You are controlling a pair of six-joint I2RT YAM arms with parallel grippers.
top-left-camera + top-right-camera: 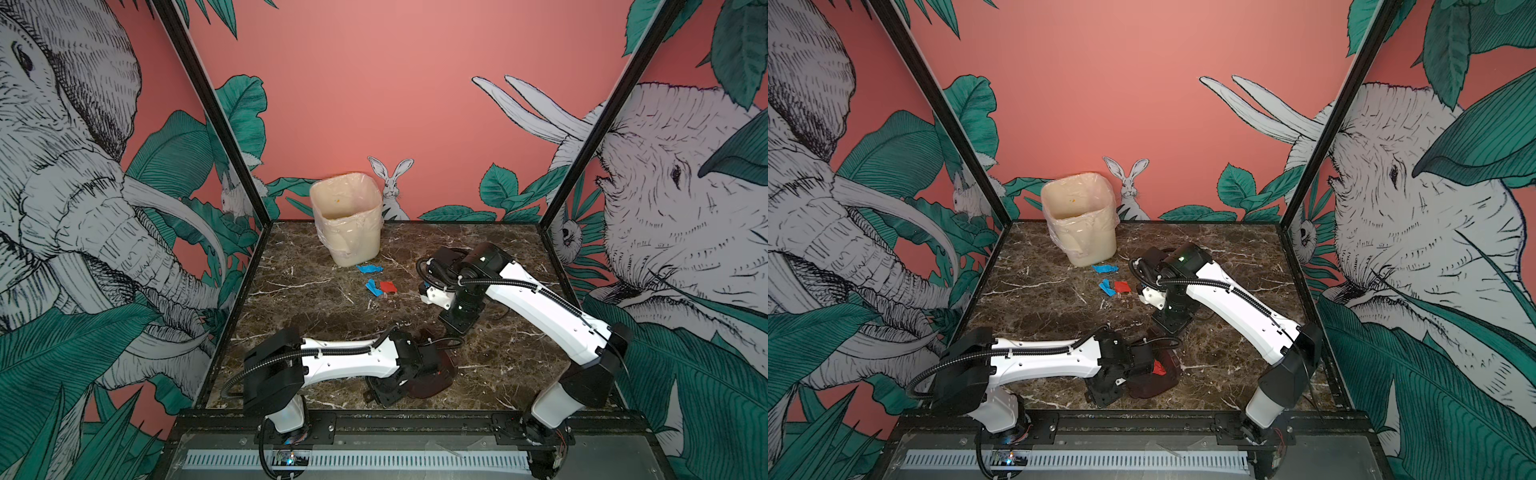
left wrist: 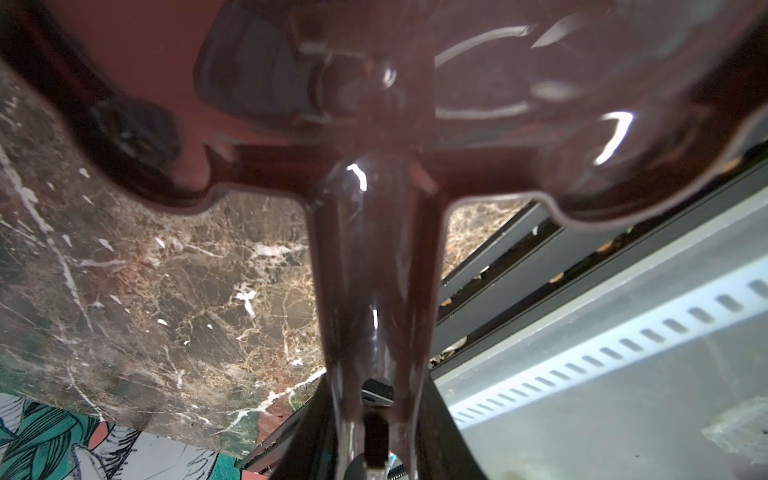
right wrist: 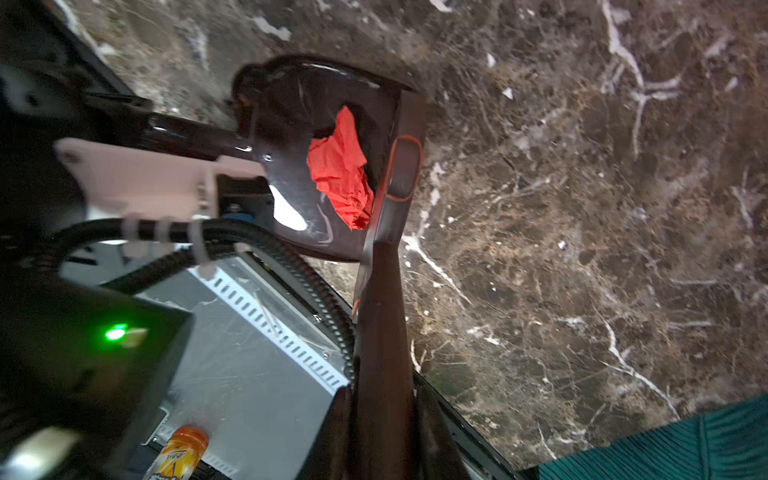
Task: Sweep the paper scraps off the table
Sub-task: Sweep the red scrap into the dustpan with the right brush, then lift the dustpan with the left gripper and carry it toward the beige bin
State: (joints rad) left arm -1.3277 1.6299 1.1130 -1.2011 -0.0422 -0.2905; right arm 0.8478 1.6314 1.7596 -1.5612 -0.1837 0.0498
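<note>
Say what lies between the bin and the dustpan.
Blue paper scraps and one red scrap on the table, between bin and dustpan; both top views show it.

Two arms (image 1: 345,361) of white shells and black joints, each with a ribbed black cable (image 1: 519,284).

The back wall (image 1: 395,104) is a plain salmon-pink panel with a printed rabbit (image 1: 390,183) and green leaves (image 1: 498,195) along its lower edge. The left side wall (image 1: 162,95) and the right side wall (image 1: 673,70) each carry a line-drawn animal amid teal foliage: an elephant on the left and a rhinoceros on the right. The left frame post (image 1: 212,116) and the right frame post (image 1: 606,116), both black, run to the upper corners of the frame. Lighting is even and diffuse.
</note>
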